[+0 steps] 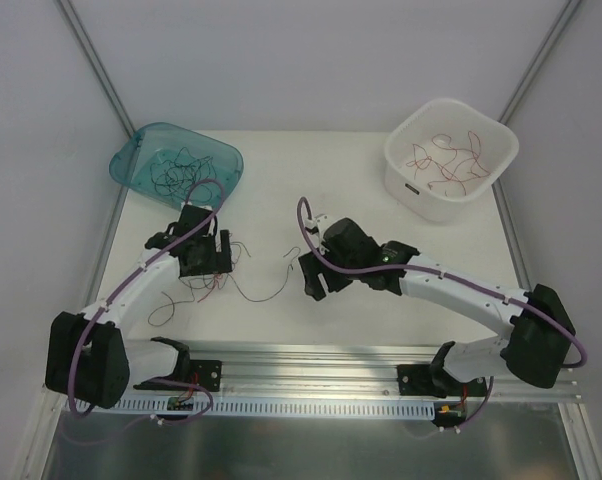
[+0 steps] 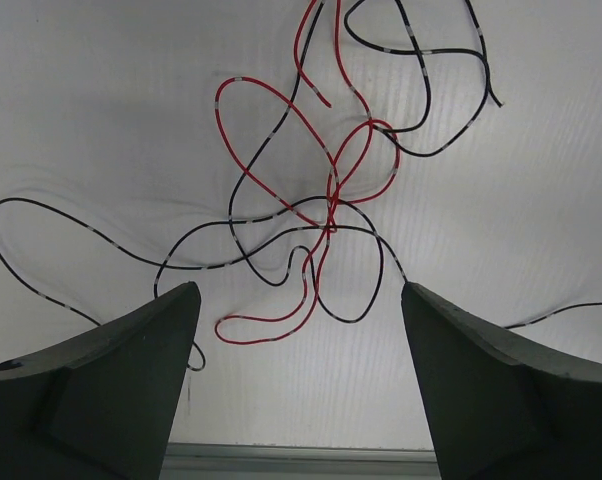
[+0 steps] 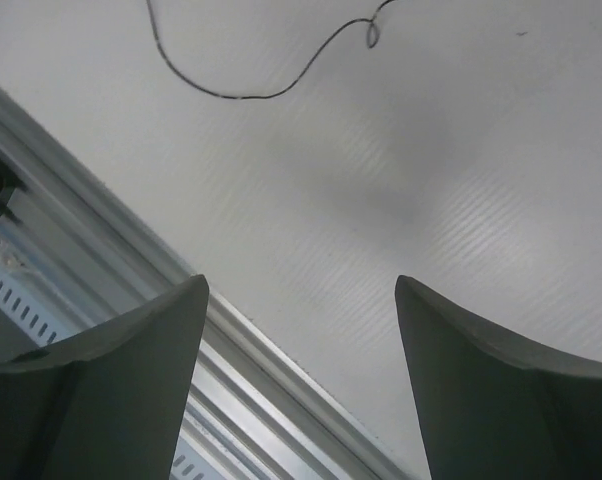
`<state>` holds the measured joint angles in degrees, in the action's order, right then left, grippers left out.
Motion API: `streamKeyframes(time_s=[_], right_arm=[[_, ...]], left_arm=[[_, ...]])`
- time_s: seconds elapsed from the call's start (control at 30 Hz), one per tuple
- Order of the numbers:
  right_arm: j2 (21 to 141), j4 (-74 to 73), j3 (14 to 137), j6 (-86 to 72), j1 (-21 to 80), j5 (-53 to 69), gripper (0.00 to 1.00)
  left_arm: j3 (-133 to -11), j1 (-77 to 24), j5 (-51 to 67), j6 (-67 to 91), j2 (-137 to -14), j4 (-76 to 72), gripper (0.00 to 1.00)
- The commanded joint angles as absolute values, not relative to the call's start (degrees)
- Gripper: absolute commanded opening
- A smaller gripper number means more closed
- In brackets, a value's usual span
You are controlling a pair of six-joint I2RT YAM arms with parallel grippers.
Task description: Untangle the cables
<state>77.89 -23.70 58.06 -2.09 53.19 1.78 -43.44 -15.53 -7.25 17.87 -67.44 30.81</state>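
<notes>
A loose tangle of thin red and black cables point(image 2: 321, 205) lies on the white table, just ahead of my left gripper point(image 2: 296, 290). That gripper hangs open above them, holding nothing. From above, the tangle point(image 1: 203, 288) shows partly under the left gripper point(image 1: 205, 266). One black strand point(image 1: 273, 291) trails right from it toward my right gripper point(image 1: 314, 282). The right gripper point(image 3: 301, 282) is open and empty over bare table near the front rail, with the black strand point(image 3: 241, 95) lying well ahead of it.
A teal bin point(image 1: 131, 160) at the back left holds black wires. A white tub point(image 1: 396, 165) at the back right holds red wires. A metal rail point(image 1: 311, 360) runs along the table's near edge. Purple arm cables loop over both arms.
</notes>
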Motion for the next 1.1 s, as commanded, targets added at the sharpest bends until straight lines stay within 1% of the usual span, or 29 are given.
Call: streamKeyframes(time_s=[0.0,0.03,0.07,0.17,0.27,0.3,0.4,0.5,0.6,0.63,0.73,0.87,1.0,1.07], right_arm=[[74.27,-17.14,55.9,-6.85,57.29,0.44,0.8],[74.35,-16.53,55.46,-7.2,58.09,0.44,0.79],[74.44,-15.57,55.29,-7.38,59.31,0.44,0.79],[75.58,-14.6,55.37,-8.09,61.16,-1.93,0.79],[76.64,-12.66,55.2,-8.79,62.22,-2.02,0.79],[76.99,-12.31,55.2,-8.88,62.4,-1.93,0.79],[78.57,-10.9,55.28,-9.58,63.02,-1.41,0.79],[79.8,-9.49,55.2,-10.46,63.37,-1.06,0.79],[80.68,-8.0,54.93,-11.07,63.63,-0.88,0.8],[80.77,-7.39,54.67,-11.34,63.72,-0.97,0.79],[81.12,-6.25,54.32,-12.56,63.72,-0.88,0.79],[80.16,-3.7,52.48,-15.02,63.72,-1.75,0.79],[78.84,0.08,50.28,-19.5,63.72,-2.9,0.78],[78.14,4.3,48.26,-22.32,63.63,-3.16,0.77]], left_arm=[[-46.32,-14.42,-5.8,19.77,-70.31,31.03,0.81],[-46.49,-14.33,-5.97,19.86,-71.01,31.03,0.77],[-47.02,-14.15,-6.24,19.95,-72.32,31.03,0.7],[-47.55,-14.06,-5.19,19.69,-74.87,30.94,0.56],[-47.55,-14.06,-3.34,19.6,-76.99,30.94,0.49],[-47.64,-14.06,-3.08,19.51,-77.43,30.94,0.44],[-47.64,-14.06,-1.85,19.34,-79.1,30.94,0.38],[-47.72,-14.06,-0.71,19.34,-80.5,30.94,0.36],[-47.72,-14.06,1.22,19.42,-81.12,31.03,0.23],[-47.64,-14.06,1.93,19.6,-80.95,31.03,0.13],[-47.55,-14.24,4.3,20.47,-79.55,30.94,0.0],[-46.5,-15.46,7.99,23.62,-75.61,30.24,0.0],[-45.35,-19.68,9.67,29.69,-70.85,27.78,0.0],[-45.87,-24.24,9.06,33.04,-69.26,26.9,0.0]])
